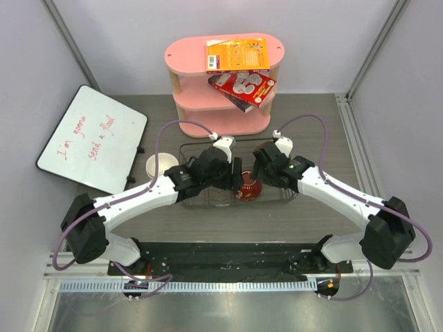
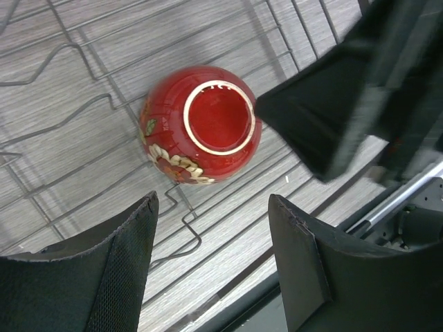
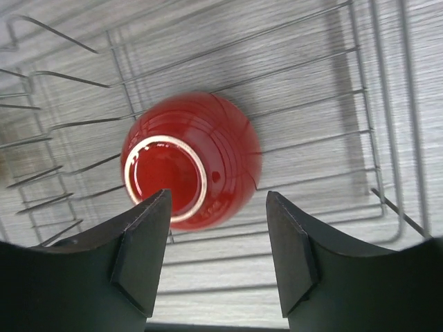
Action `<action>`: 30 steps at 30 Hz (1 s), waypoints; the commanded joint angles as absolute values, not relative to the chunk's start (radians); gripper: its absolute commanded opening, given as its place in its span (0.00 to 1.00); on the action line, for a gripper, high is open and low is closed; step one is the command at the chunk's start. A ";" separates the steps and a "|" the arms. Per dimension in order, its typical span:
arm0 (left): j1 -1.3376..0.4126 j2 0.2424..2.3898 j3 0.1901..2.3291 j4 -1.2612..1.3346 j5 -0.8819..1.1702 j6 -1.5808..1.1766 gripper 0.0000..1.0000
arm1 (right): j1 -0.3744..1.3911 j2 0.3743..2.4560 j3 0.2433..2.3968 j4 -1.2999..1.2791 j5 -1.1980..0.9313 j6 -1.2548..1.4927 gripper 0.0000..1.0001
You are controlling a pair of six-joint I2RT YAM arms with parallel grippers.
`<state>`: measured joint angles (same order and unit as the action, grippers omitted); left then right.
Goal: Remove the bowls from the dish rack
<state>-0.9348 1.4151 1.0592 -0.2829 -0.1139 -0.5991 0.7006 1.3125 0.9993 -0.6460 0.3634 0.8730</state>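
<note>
My left pincer (image 2: 213,207) stands apart with nothing between its pads, hanging over the wires of the dish rack (image 3: 360,104). My right pincer (image 3: 218,200) is apart too and grips nothing. The dark red bowl (image 2: 201,124) lies upside down on the rack floor, foot ring up, with a pale flower pattern on its side. It sits at twelve o'clock past my left pads and at eleven o'clock past my right ones, its edge hidden behind one right pad. From above, my left pincer is at about ten o'clock of the bowl and my right at about two. A white bowl (image 1: 159,166) stands on the table at nine o'clock of the rack, a whiteboard (image 1: 93,138) beyond it. A pink shelf (image 1: 221,104) at twelve o'clock holds an orange box (image 1: 237,55) and a red box (image 1: 242,88).
</note>
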 commanded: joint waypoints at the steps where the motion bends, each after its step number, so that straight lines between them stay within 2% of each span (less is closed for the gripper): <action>1: -0.937 1.370 1.054 -0.278 -0.170 -0.597 0.66 | 0.715 1.365 1.037 -0.594 0.387 0.856 0.63; 6: -0.937 1.350 1.049 -0.284 -0.184 -0.592 0.66 | 0.715 1.430 1.029 -0.597 0.403 0.854 0.59; 9: -0.937 1.353 1.045 -0.284 -0.181 -0.595 0.66 | 0.715 1.442 1.008 -0.607 0.410 0.865 0.44; 10: -0.937 1.354 1.042 -0.285 -0.181 -0.595 0.66 | 0.715 1.442 1.002 -0.614 0.411 0.877 0.32; 13: -0.937 1.356 1.040 -0.279 -0.178 -0.597 0.66 | 0.713 1.421 0.968 -0.621 0.434 0.893 0.26; 24: -0.937 1.348 1.019 -0.269 -0.181 -0.606 0.65 | 0.641 1.350 0.919 -0.676 0.460 0.887 0.25; 27: -0.937 1.358 1.038 -0.276 -0.160 -0.604 0.65 | 0.641 1.315 0.916 -0.667 0.459 0.876 0.29; 30: -0.937 1.367 1.063 -0.301 -0.152 -0.598 0.65 | 0.641 1.278 0.900 -0.620 0.422 0.861 0.39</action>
<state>-0.9348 1.3804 1.0264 -0.3004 -0.1562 -0.5987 0.6426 1.3396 0.9260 -0.6144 0.4274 0.8883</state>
